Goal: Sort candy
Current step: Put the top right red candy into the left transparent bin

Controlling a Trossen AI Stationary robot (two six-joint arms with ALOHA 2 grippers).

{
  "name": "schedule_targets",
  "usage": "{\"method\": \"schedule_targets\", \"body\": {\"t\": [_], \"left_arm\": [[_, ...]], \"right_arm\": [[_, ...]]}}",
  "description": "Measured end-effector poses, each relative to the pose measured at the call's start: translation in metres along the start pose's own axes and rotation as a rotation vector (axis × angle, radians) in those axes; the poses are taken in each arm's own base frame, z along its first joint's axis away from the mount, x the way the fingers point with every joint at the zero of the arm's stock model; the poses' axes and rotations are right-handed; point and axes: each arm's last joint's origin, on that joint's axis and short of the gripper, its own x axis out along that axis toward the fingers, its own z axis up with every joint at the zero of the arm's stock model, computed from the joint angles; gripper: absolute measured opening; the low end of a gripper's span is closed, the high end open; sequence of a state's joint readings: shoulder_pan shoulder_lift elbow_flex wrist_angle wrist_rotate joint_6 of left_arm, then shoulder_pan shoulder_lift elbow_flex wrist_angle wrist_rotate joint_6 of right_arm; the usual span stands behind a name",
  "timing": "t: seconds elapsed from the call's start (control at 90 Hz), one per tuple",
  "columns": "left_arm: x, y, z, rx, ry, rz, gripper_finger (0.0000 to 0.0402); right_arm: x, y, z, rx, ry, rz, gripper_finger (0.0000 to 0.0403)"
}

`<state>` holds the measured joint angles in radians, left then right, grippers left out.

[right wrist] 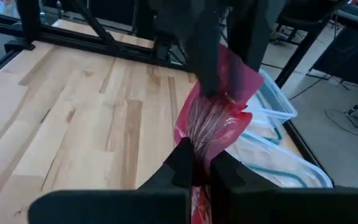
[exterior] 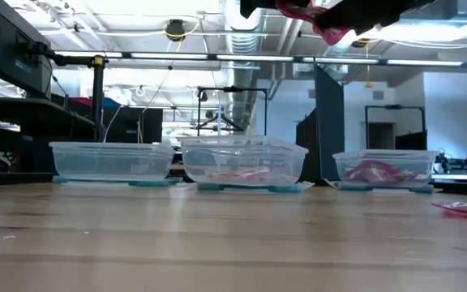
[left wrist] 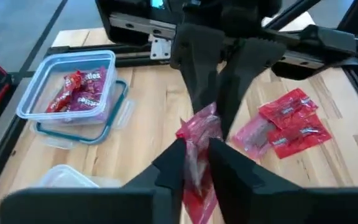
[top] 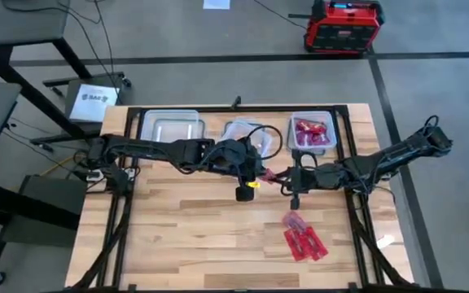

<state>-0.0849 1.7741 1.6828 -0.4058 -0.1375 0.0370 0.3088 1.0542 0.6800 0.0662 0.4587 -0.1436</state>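
Both arms meet above the table's middle: the left gripper [left wrist: 194, 165] and right gripper [right wrist: 201, 163] each pinch one pink candy packet [right wrist: 219, 109].

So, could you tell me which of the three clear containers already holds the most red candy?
The right-hand container, behind the right gripper: it holds a few red and purple packets. The left container looks empty.

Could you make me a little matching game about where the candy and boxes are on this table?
Things:
1. left box
2. right box
3. pink packet
4. loose red packets

Places:
A. lying on the bare wood
B. pinched between both grippers
C. holds red candy
D. looks empty

Pairs: 1-D, 2-C, 3-B, 4-A
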Motion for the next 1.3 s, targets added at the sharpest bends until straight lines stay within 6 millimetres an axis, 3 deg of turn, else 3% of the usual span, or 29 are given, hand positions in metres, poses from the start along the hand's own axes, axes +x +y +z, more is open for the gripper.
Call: {"method": "schedule_targets", "body": {"t": [0.167, 0.3, 0.511, 0.756, 1.033, 1.3], "left_arm": [[-0.001, 0.001, 0.000, -0.001, 0.004, -0.009, 0.0145], [-0.002, 0.005, -0.003, -0.013, 0.037, 0.001, 0.0168], [0.000, 0.017, -0.008, -0.075, 0.078, 0.053, 0.0169], [0.000, 0.013, 0.001, -0.096, -0.018, -0.049, 0.0169], [-0.001, 0.007, -0.001, -0.100, 0.018, -0.137, 0.0168], [-0.001, 0.009, 0.005, -0.104, -0.054, -0.110, 0.0167]], "right_arm": [[0.000, -0.001, 0.000, 0.000, 0.001, -0.012, 0.0000], [0.000, -0.001, 0.000, -0.006, 0.001, -0.012, 0.0000], [-0.001, -0.001, 0.002, -0.011, -0.005, -0.018, 0.0000], [-0.001, -0.002, 0.002, -0.009, -0.008, -0.018, 0.0000], [0.000, -0.001, -0.001, -0.023, 0.017, -0.019, 0.0000], [0.000, -0.001, 0.001, -0.010, -0.004, -0.020, 0.0000]]}}
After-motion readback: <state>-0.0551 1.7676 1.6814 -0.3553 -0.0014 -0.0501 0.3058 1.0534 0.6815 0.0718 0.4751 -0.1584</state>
